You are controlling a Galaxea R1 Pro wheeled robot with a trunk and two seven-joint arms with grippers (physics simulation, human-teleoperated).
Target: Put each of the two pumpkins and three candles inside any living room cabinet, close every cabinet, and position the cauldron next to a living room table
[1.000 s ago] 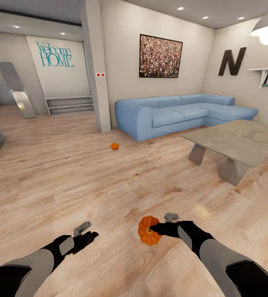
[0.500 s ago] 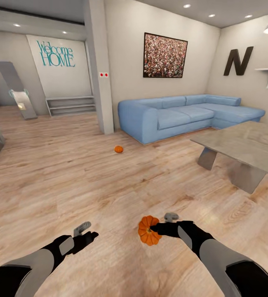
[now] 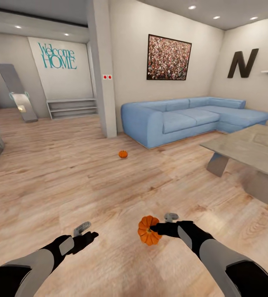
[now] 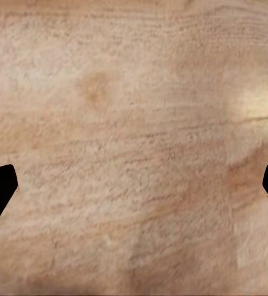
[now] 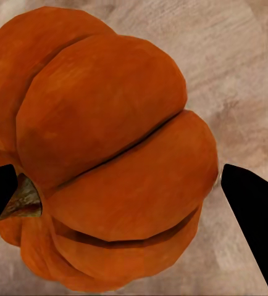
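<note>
The right gripper [image 3: 155, 229] is seen clamped on one pumpkin [image 3: 147, 230], held above the wooden floor [image 3: 68, 173]. The left gripper [image 3: 88, 234] is carried empty, its jaws apart. The second pumpkin [image 3: 123, 154] is found far ahead on the floor, slightly left of the held one, near the blue sofa [image 3: 183, 117]. The free left arm is judged better placed for it. The grey table [image 3: 249, 150] stands to the right.

Blue sofa [image 3: 191, 117] on wood floor [image 3: 68, 177], white walls [image 3: 125, 49].
</note>
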